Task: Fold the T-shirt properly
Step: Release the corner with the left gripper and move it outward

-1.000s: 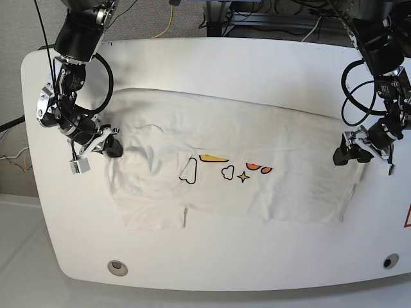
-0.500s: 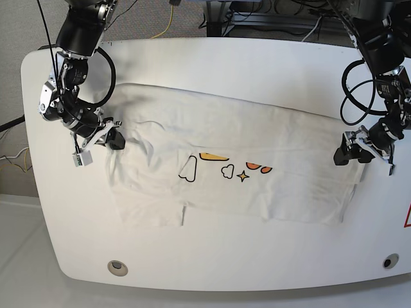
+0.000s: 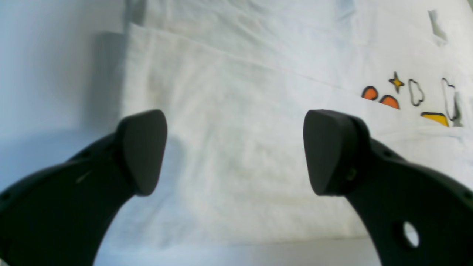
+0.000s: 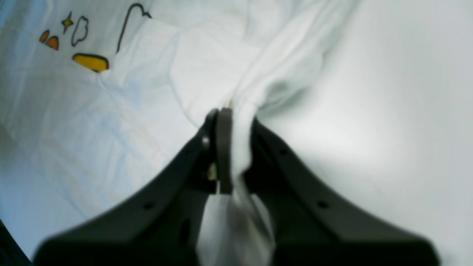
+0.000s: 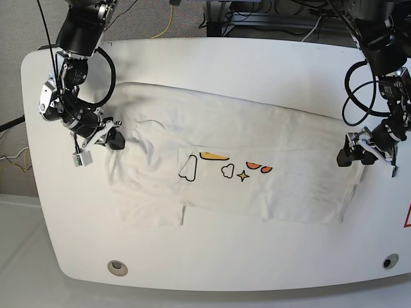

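Note:
The white T-shirt [image 5: 231, 160] lies spread across the white table [image 5: 212, 64], with cloud and star prints [image 5: 228, 170] near its middle. On the left of the base view, my right gripper [image 5: 114, 140] is shut on a bunched fold at the T-shirt's edge. The right wrist view shows that cloth pinched between the fingers [image 4: 223, 147] of the right gripper [image 4: 236, 125]. My left gripper [image 5: 350, 157] hovers at the T-shirt's right edge. It stands open [image 3: 236, 147] over flat cloth [image 3: 229, 111], holding nothing.
Two round holes [image 5: 117, 266] [image 5: 389, 261] sit near the table's front corners. A red marking [image 5: 407, 218] shows at the right edge. Cables and equipment [image 5: 257, 16] lie beyond the far edge. Bare tabletop [image 5: 225, 256] runs in front of the shirt.
My right gripper has drawn the pinched cloth a little toward the back and the shirt's left edge has shifted with it. The left gripper has edged slightly right and stays open.

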You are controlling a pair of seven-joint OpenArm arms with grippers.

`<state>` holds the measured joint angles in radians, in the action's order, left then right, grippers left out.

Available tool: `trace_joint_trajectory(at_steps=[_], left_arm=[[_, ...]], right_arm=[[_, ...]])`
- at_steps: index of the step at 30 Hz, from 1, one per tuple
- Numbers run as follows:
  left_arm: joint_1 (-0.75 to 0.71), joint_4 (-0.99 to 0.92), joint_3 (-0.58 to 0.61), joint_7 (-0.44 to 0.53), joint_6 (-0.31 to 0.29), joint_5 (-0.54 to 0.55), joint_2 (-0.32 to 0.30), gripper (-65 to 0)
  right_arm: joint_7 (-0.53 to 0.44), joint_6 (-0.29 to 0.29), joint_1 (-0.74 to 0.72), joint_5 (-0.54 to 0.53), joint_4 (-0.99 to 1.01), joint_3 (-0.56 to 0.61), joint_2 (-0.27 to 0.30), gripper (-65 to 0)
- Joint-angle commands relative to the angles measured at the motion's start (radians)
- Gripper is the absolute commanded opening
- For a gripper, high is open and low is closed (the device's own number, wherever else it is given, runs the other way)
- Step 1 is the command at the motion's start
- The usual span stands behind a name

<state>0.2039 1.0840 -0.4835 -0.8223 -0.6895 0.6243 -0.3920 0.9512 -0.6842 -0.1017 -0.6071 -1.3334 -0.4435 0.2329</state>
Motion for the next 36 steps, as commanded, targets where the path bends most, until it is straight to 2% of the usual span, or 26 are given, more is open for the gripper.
trace_joint_trajectory(at_steps=[1, 6, 13, 26, 36], left_arm=[[0.059, 0.023, -0.005, 0.025, -0.006, 0.019, -0.040, -10.2], [0.091, 0.017, -0.005, 0.031, -0.006, 0.018, -0.072, -10.4], [0.119, 0.014, -0.001, 0.091, -0.005, 0.015, -0.112, -10.2], [0.147, 0.020, -0.002, 0.103, -0.009, -0.106, -0.109, -10.2], [0.142, 0.017, -0.002, 0.105, -0.009, -0.131, -0.106, -10.2]], right_arm=[[-0.021, -0.010, -0.019, -0.026, -0.018, -0.004, 0.015, -61.7], [-0.021, -0.010, -0.019, -0.026, -0.018, -0.004, 0.015, -61.7], [-0.021, -0.009, -0.019, -0.026, -0.018, -0.002, 0.015, -61.7], [-0.019, -0.009, 0.009, -0.024, -0.018, 0.001, 0.015, -61.7], [-0.019, -0.009, 0.009, -0.024, -0.019, 0.002, 0.015, -62.1]])
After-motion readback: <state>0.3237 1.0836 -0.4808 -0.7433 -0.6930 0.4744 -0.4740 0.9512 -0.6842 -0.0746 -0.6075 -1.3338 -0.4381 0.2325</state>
